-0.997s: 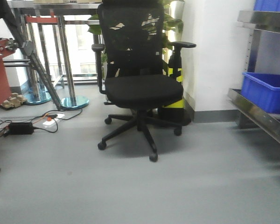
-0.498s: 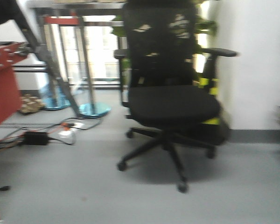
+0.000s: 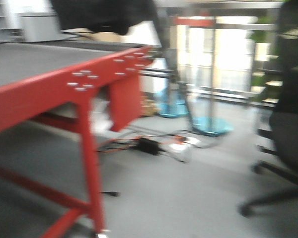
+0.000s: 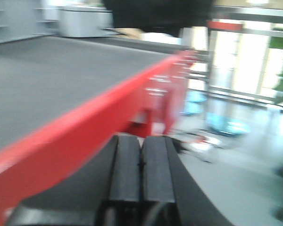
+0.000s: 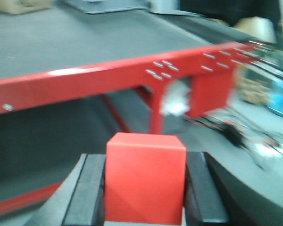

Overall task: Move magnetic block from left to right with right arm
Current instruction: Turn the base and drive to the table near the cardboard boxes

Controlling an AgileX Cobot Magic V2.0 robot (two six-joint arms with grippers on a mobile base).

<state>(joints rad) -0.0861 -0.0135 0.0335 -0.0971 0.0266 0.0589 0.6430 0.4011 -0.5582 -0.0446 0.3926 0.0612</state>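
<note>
The magnetic block (image 5: 145, 176), a plain red cube, fills the bottom of the right wrist view, clamped between the two black fingers (image 5: 91, 190) of my right gripper (image 5: 145, 188). It hangs off the table, short of the red table's edge (image 5: 108, 75). My left gripper (image 4: 141, 165) is shut, its two black pads pressed together with nothing between them, beside the table's red rim (image 4: 85, 127). Neither gripper shows in the blurred front view.
A red-framed table (image 3: 79, 79) with a grey top stands at the left. A black office chair (image 3: 288, 129) is at the right. Cables and a power strip (image 3: 154, 145) lie on the grey floor. Chrome stands with blue bases (image 3: 211, 124) rise behind.
The front view has swung left: the chair slid from the middle to the right edge and the red table came in large at the left. The image is now motion-blurred.
</note>
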